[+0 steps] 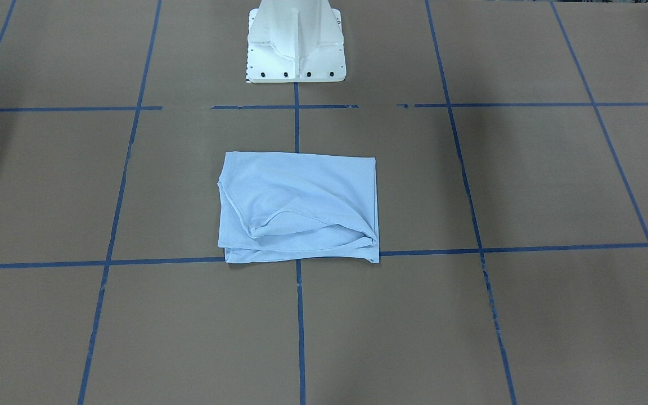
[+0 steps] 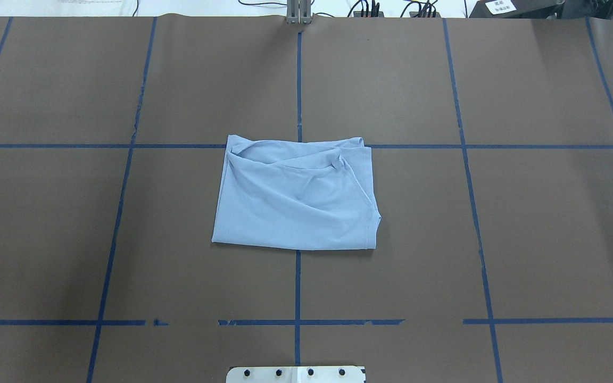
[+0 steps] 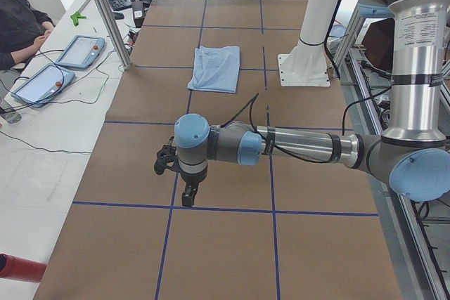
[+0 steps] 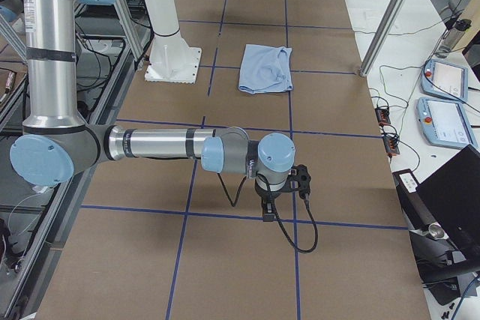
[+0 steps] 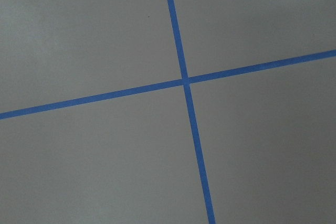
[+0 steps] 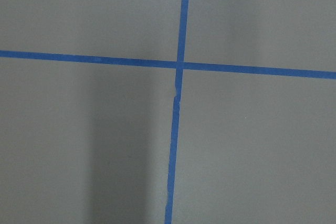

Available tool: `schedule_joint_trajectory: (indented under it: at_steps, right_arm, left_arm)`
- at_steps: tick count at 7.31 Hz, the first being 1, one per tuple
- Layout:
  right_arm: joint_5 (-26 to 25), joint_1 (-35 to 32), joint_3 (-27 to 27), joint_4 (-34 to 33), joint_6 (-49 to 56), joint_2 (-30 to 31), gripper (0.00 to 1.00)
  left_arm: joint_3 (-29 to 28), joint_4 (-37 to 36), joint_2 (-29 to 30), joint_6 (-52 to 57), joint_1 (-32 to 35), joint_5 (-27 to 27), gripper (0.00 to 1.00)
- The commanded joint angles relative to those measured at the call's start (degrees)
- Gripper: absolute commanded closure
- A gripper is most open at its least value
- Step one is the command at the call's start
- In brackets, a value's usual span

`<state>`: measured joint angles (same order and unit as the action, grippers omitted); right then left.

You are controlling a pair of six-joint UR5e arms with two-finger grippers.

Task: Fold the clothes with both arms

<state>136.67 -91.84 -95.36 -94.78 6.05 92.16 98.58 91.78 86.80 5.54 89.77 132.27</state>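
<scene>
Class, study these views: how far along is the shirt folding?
Done: the pale blue T-shirt lies folded into a compact rectangle on the brown taped table, top layer wrinkled. In hand: nothing; the black left gripper and black right gripper hang over the table, far from it. Left: perhaps only smoothing.

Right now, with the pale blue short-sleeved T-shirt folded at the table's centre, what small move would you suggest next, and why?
Probably lift the black left claw and black right claw to rest: both hang over the brown table far from the pale blue T-shirt, which already lies as a compact, slightly rumpled rectangle.
</scene>
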Motion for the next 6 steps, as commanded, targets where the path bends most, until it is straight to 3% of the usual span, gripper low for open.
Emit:
schedule_joint_trajectory:
  at_steps: [1,6]
  right_arm:
    - [0.1,0.1,0.0,0.0,-0.1,-0.1,0.00]
    - [0.1,0.1,0.0,0.0,-0.1,-0.1,0.00]
  left_arm:
    - [0.0,0.1,0.1,0.0,0.0,0.0,0.00]
    - [-0.2,0.1,0.6,0.3,0.0,0.0,0.00]
